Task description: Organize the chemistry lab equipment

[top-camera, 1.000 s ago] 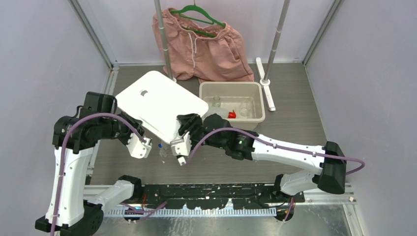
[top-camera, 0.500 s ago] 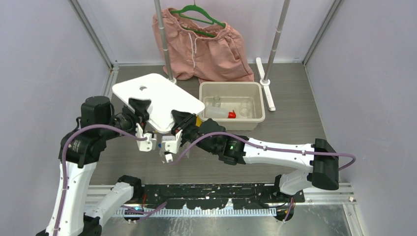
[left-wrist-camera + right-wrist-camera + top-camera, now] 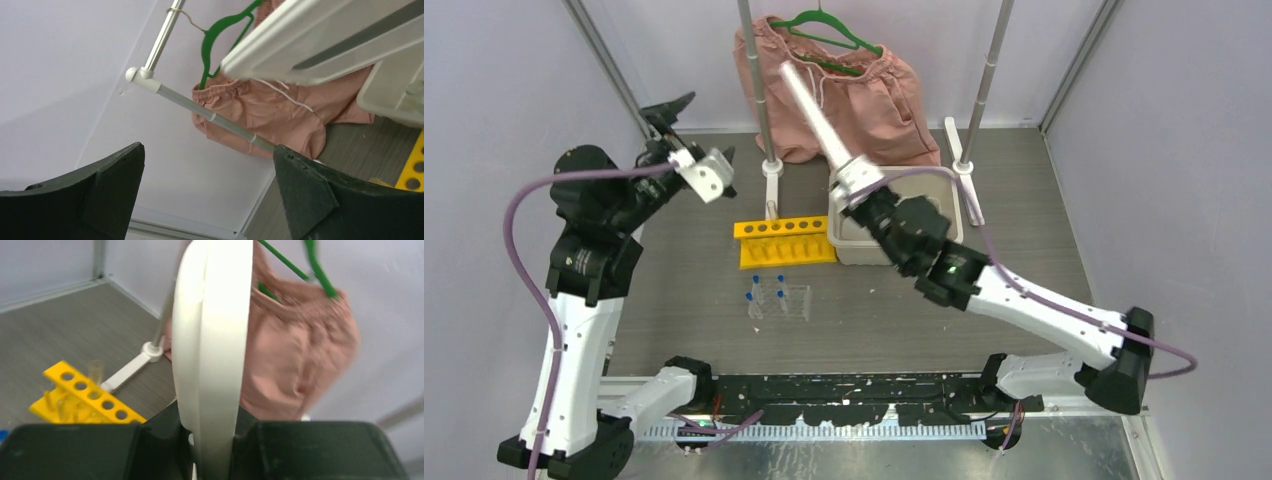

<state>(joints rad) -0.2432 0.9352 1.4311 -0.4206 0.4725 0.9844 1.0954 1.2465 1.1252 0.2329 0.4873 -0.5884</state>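
My left gripper (image 3: 209,149) gapes wide, high at ten o'clock. My right gripper (image 3: 212,432) pinches the white lid (image 3: 809,100) on edge at one o'clock. The yellow rack (image 3: 786,243) sits centre, with tubes (image 3: 766,290) at its six o'clock.

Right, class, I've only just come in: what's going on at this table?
The right gripper holds a white lid on edge, raised above the bin. The left gripper is open and empty, lifted off to the left. On the table stand a yellow rack, a clear grid rack and a few blue-capped tubes.
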